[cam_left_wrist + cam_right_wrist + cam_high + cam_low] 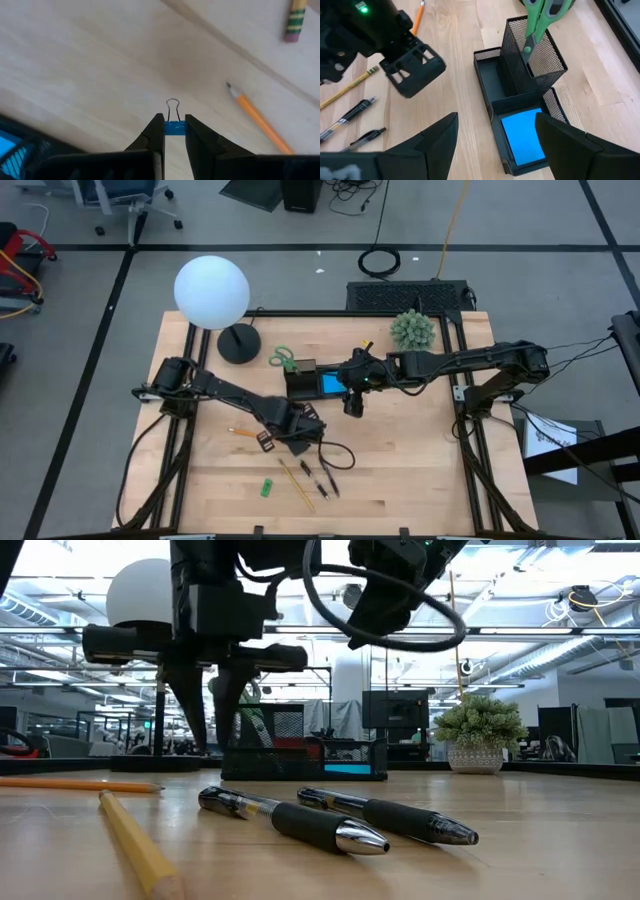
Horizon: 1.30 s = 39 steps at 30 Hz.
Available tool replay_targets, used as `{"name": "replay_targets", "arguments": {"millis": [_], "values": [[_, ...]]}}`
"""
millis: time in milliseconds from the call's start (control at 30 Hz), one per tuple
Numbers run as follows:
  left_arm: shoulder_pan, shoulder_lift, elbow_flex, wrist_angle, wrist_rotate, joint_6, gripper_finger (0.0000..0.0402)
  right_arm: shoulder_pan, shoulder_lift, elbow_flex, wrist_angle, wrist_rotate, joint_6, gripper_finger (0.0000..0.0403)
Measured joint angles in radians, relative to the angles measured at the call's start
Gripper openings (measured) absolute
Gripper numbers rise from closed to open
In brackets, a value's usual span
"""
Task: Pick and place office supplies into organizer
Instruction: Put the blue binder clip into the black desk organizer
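Even, bright overhead light falls on the wooden table (400,450) in the high view, with only soft shadows under the arms; the low view is backlit, ceiling strip lights glaring white, the arms reduced to silhouettes; the nearest yellow pencil (135,845) is blurred; highlights glint on the pens (330,820).

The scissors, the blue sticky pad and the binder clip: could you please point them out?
scissors (538,22), right wrist view, green handle.
blue sticky pad (522,136), right wrist view, top face.
binder clip (174,128), left wrist view, blue body.
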Motion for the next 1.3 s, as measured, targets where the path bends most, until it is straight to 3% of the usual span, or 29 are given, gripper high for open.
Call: {"name": "replay_targets", "arguments": {"millis": [400, 900, 1300], "values": [[0.047, -0.018, 0.000, -0.030, -0.025, -0.023, 0.0047, 0.000, 0.000, 0.000, 0.012, 0.000, 0.000, 0.0254], [0.150, -0.211, 0.001, 0.030, -0.074, -0.031, 0.0047, 0.006, -0.075, 0.001, -0.015, 0.005, 0.011, 0.0254], [0.228, -0.206, 0.000, 0.059, -0.062, -0.002, 0.0046, 0.013, -0.076, 0.001, -0.016, 0.005, 0.008, 0.0254]]}}
